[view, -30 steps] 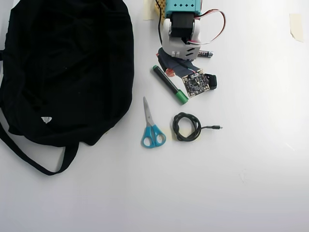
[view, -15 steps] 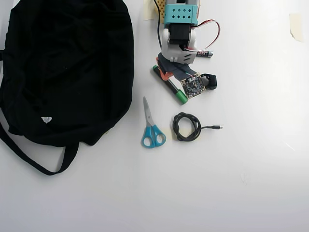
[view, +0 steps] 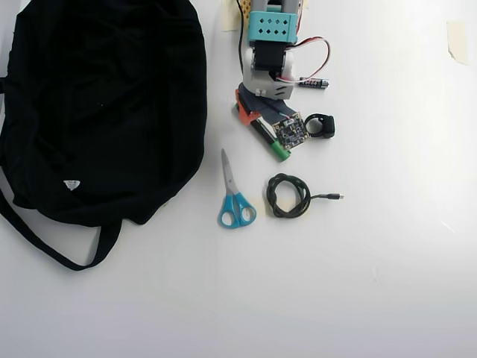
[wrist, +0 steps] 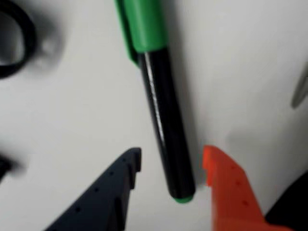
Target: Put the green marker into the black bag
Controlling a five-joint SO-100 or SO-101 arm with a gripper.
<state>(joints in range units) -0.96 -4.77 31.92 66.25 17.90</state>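
1. The step in hand is the grasp: the gripper (wrist: 171, 168) hangs low over the slim black-barrelled marker with the bright green cap (wrist: 161, 103), which lies flat on the white table (view: 387, 246).
2. In the wrist view the dark finger (wrist: 115, 185) and the orange finger (wrist: 226, 187) stand apart on either side of the marker's small green tail end, neither visibly pressing it, so they hold nothing yet.
3. In the overhead view the marker (view: 274, 146) lies under the arm, just right of the large soft black fabric bag (view: 97, 112), with the blue-handled scissors (view: 234, 195) and the coiled black cable (view: 287, 195) nearby.
4. The next move likely calls for closing squarely on the barrel; a grip this near the end may let the marker tip.
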